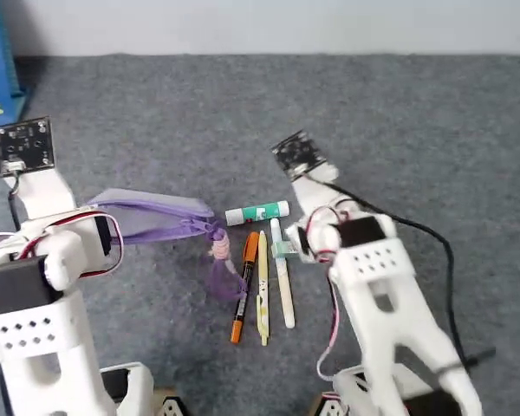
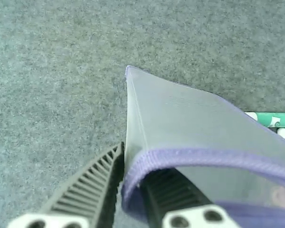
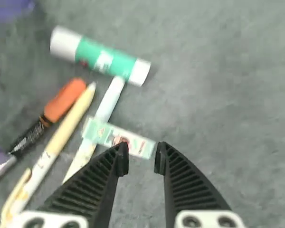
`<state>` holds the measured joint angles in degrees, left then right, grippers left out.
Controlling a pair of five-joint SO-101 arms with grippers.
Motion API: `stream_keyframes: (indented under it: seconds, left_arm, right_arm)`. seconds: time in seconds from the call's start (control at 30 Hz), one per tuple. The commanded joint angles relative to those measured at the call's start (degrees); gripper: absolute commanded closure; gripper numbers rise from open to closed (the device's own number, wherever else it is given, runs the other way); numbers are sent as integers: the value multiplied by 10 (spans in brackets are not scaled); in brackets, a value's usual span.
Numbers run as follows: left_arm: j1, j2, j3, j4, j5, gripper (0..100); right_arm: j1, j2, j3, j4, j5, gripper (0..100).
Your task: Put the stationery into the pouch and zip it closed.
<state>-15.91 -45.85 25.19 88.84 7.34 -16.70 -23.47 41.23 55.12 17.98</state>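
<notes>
1. Step in hand: first pick. None of the stationery is in the pouch yet; all of it lies on the grey table.
2. Left gripper: clamped on the pouch's purple rim, one finger on each side of the fabric. The pouch's zip end points toward the stationery and lies just beside it.
3. Right gripper: jaws narrowly parted, grasping nothing, poised just above the end of a small flat eraser-like piece.
4. Next move, as I judge it: widen the jaws, drop over the flat piece, close, then carry it to the pouch mouth. It lies touching the white pen, so a clean pinch needs care.
5. Count: one pouch. One glue stick. One orange marker. Two pens, the white one and a yellow pen. One flat piece. Five loose items in all, close together.
6. Zipping comes last; it looks far off.
</notes>
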Motion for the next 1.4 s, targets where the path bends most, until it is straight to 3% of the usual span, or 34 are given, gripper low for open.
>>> stream_keyframes:
  seconds: [0.0,0.1,0.27,0.37,0.6,0.9,1.0,1.17,1.37]
  left_arm:
    - [-1,-3,-3,-12,3,988]
    - [-1,-3,-3,-11,3,988]
    - [-1,-3,-3,-11,3,988]
    - [-1,-3,1,-10,3,988]
    - [-1,-3,15,-13,2,988]
    - [-1,-3,15,-12,1,988]
    - [-1,-3,15,-13,1,988]
    - [-1,-3,15,-13,1,988]
    - [-1,-3,15,-11,1,988]
  right_arm:
    - [-10,67,-60,9,11,887]
    - [-12,118,-102,45,30,887]
    - [-54,161,-124,58,149,887]
    - [-74,169,-124,56,183,883]
    - [-83,169,-124,54,201,734]
    - [-74,221,-115,-31,199,732]
    - [-69,264,-120,-49,199,772]
    - [-48,288,-155,-49,200,997]
    - [-24,284,-185,2,198,989]
